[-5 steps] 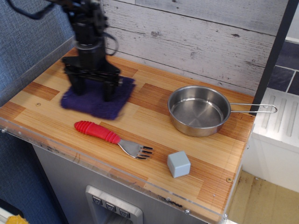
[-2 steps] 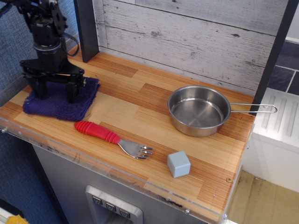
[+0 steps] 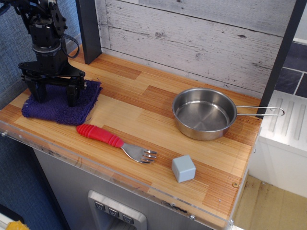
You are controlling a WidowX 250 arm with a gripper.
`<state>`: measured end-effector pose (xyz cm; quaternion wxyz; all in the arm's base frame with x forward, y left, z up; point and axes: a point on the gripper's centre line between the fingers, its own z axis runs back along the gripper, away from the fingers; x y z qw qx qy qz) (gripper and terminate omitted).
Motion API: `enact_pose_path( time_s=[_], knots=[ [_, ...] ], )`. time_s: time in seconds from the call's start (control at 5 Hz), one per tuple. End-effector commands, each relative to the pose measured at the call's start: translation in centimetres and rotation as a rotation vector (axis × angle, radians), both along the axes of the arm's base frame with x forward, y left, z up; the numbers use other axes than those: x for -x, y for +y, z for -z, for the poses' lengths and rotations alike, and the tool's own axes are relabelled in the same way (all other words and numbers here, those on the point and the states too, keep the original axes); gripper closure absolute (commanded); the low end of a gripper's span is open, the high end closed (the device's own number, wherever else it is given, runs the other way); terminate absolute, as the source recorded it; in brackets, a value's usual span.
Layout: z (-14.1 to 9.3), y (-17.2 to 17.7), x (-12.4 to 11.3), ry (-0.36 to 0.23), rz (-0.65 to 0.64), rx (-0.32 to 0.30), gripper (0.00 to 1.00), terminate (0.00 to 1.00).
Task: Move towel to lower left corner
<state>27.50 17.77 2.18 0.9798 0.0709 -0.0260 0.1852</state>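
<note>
The dark purple towel (image 3: 60, 108) lies flat on the wood tabletop, close to the lower left corner (image 3: 10, 120) with its darker plank patch and clear plastic rim. The black gripper (image 3: 53, 95) stands upright over the towel's back half. Its two fingers (image 3: 72, 93) are spread wide apart, with their tips at or just above the cloth. I cannot tell whether they touch it. Nothing is held between them.
A red-handled fork (image 3: 112, 140) lies just right of the towel near the front edge. A grey-blue cube (image 3: 183, 168) sits further right. A steel pan (image 3: 204, 113) stands at the right, its handle pointing right. A dark post (image 3: 88, 28) rises behind the gripper.
The gripper and the towel moved from the middle-left of the table to the front left corner area. In the last moment the gripper and the towel stayed almost still.
</note>
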Motion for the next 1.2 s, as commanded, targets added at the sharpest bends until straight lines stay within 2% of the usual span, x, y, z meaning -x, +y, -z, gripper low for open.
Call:
enact_pose_path(
  time_s=[0.0, 0.2, 0.4, 0.8, 1.0],
  knots=[
    [-5.9, -0.6, -1.8, -0.153, -0.005, -0.051, 0.0, 0.0],
    [-8.6, -1.1, -2.6, -0.165, 0.018, -0.052, 0.0, 0.0],
    [-11.3, -2.0, -2.9, -0.214, 0.059, -0.087, 0.0, 0.0],
    [-11.3, -2.0, -2.9, -0.214, 0.059, -0.087, 0.0, 0.0],
    [-11.3, -2.0, -2.9, -0.214, 0.059, -0.087, 0.0, 1.0]
  ],
)
